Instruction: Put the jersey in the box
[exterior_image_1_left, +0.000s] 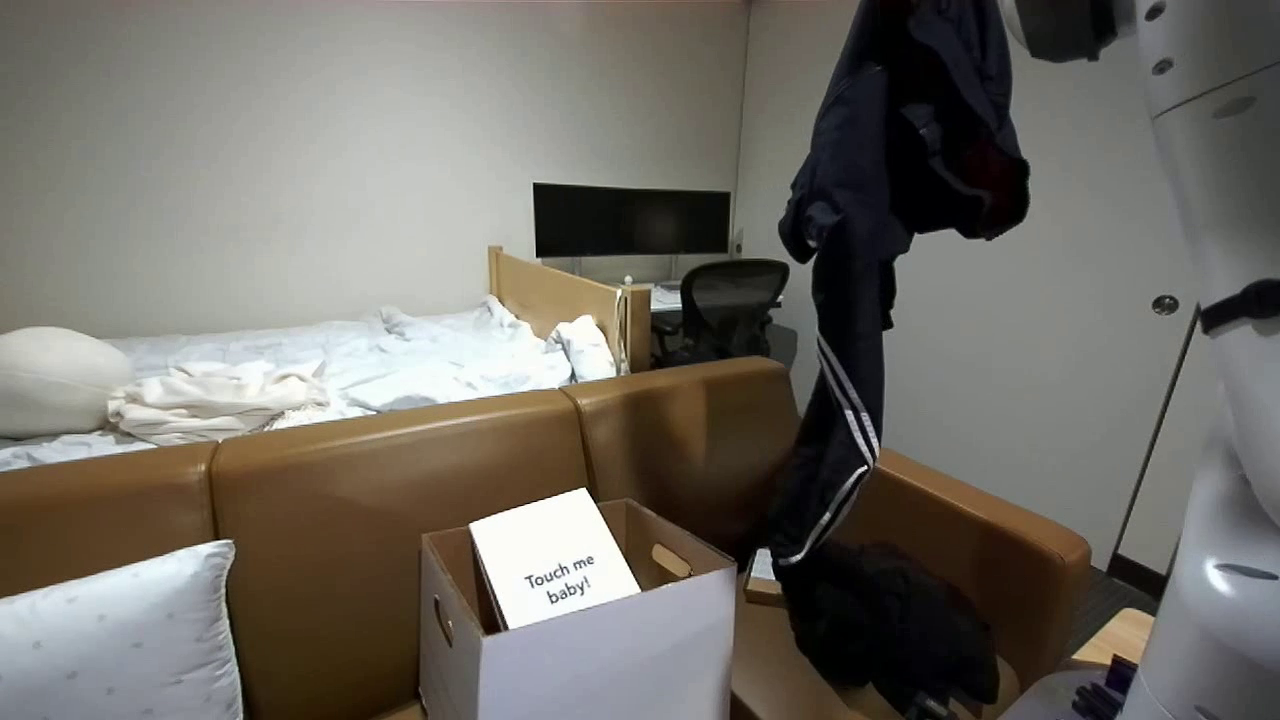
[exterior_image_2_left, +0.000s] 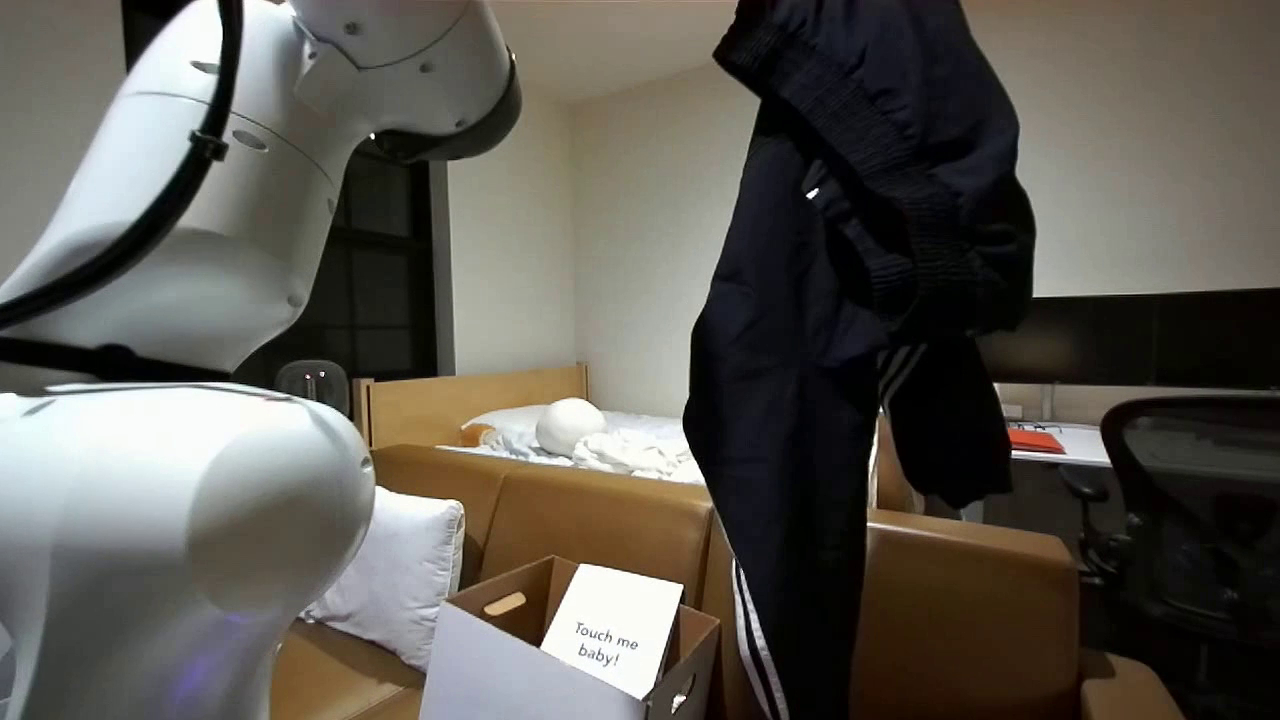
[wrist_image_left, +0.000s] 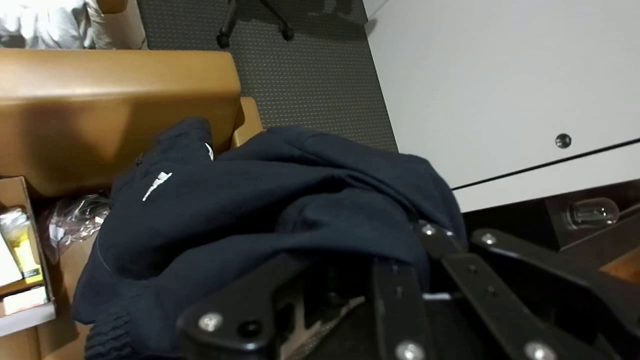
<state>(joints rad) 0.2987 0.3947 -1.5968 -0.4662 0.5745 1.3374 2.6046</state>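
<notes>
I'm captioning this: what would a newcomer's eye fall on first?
Probably the dark garment, held by the gripper and hanging right of the box in both exterior views. Next, the white panel reading "Touch me baby!", sticking up from that box in front of the sofa's brown back.

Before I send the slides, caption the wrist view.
Gripper holding a bunched navy garment, brown couch beyond, box cut off at left.

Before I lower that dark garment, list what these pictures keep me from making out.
Top of the dark garment: cut off by the top edge in both exterior views.
Where the gripper grips it: covered by cloth in the wrist view.
Floor of the box: hidden by walls and white sign in both exterior views.
Black heap: too dark in an exterior view to tell whether it joins the garment.
</notes>
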